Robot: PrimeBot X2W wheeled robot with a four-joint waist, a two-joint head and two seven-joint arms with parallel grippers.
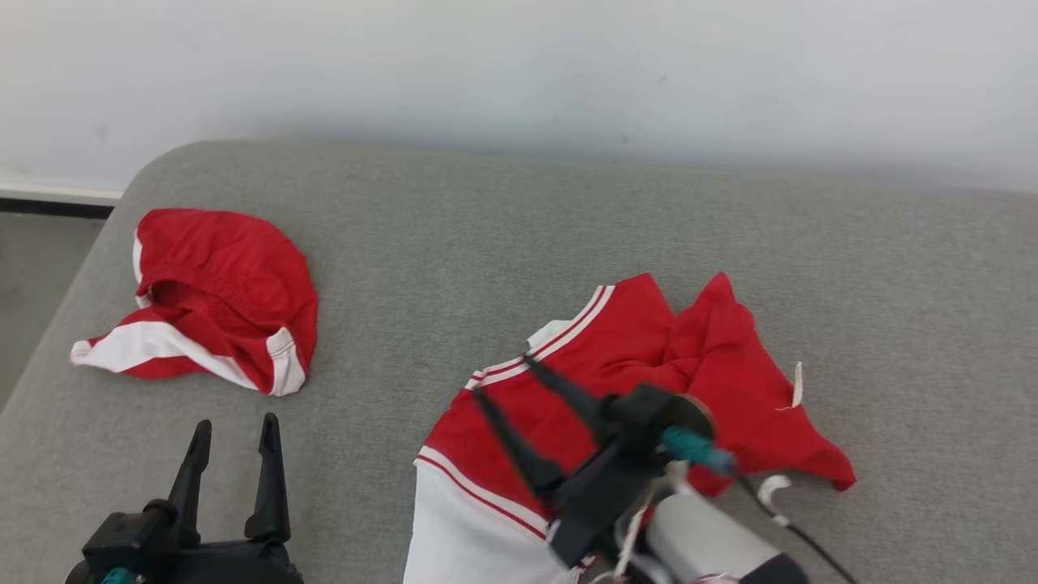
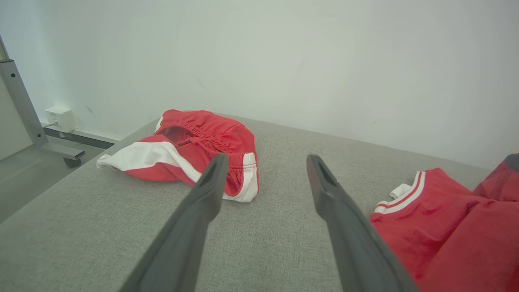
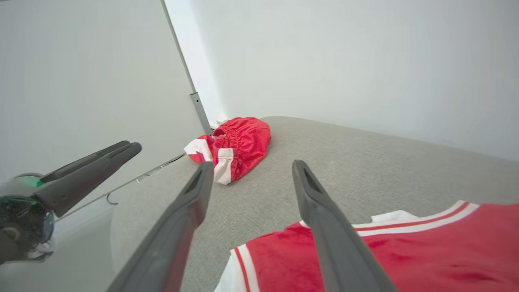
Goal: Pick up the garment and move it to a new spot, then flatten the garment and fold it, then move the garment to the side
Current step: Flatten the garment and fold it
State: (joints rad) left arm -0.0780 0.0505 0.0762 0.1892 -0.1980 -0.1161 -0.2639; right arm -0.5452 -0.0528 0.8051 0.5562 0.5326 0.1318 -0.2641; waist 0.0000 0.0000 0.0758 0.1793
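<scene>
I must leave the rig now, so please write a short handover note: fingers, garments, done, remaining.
Left gripper: fingers open, empty, over the grey fabric surface.
Right gripper: fingers open, empty, above the crumpled red and white jersey.
Bunched red and white shorts lie at the left.
Done: nothing flattened or folded yet.
Left: flatten the jersey, fold it, move it aside.
</scene>
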